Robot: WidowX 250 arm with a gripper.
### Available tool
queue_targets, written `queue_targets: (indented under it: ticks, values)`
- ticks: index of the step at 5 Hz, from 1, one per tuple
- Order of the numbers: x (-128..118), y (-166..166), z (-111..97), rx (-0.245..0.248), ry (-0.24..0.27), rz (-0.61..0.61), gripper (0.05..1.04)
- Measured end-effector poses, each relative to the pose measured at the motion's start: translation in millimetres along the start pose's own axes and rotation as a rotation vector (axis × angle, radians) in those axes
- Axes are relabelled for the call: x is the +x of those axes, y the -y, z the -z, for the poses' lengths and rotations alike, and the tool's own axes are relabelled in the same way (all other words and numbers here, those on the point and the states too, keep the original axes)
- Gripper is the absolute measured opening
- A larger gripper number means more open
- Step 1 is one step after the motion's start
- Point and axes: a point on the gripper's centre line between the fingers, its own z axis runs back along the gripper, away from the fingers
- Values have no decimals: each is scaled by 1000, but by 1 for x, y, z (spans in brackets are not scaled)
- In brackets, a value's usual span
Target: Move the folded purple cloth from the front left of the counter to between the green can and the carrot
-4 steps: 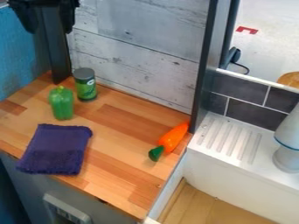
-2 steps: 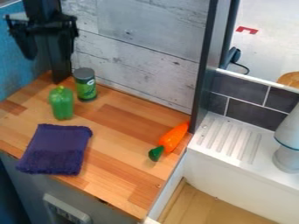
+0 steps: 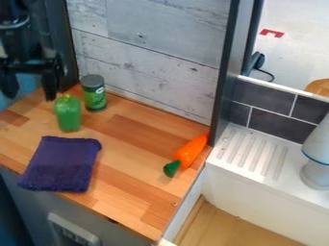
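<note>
The black gripper (image 3: 31, 91) hangs at the upper left, its two fingers spread apart with nothing between them. Just below and to its right, a green bell pepper (image 3: 67, 113) stands upright on the wooden counter (image 3: 128, 158). Behind the pepper is a green can with a grey lid (image 3: 94, 93). Nearer the front edge a folded purple cloth (image 3: 61, 164) lies flat. An orange carrot with a green end (image 3: 187, 153) rests at the counter's right side.
A dark upright post (image 3: 225, 72) rises at the counter's back right corner. Right of the counter stand a white ridged sink ledge (image 3: 252, 153) and a grey-white cylindrical object (image 3: 316, 161). Whitewashed boards (image 3: 147, 53) form the back wall.
The gripper has come down and, lately, a little to the left, closer to the counter. The pepper, can, cloth and carrot have stayed in place.
</note>
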Motion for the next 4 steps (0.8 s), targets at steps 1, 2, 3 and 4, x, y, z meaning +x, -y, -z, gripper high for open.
queue_targets:
  ticks: [1,2,3,4]
  values:
    - [-17,-1,25,33,15,36,1003]
    - [-23,5,51,60,16,72,1003]
    - [-20,8,67,53,25,65,1003]
    - [-24,10,96,48,-27,63,1003]
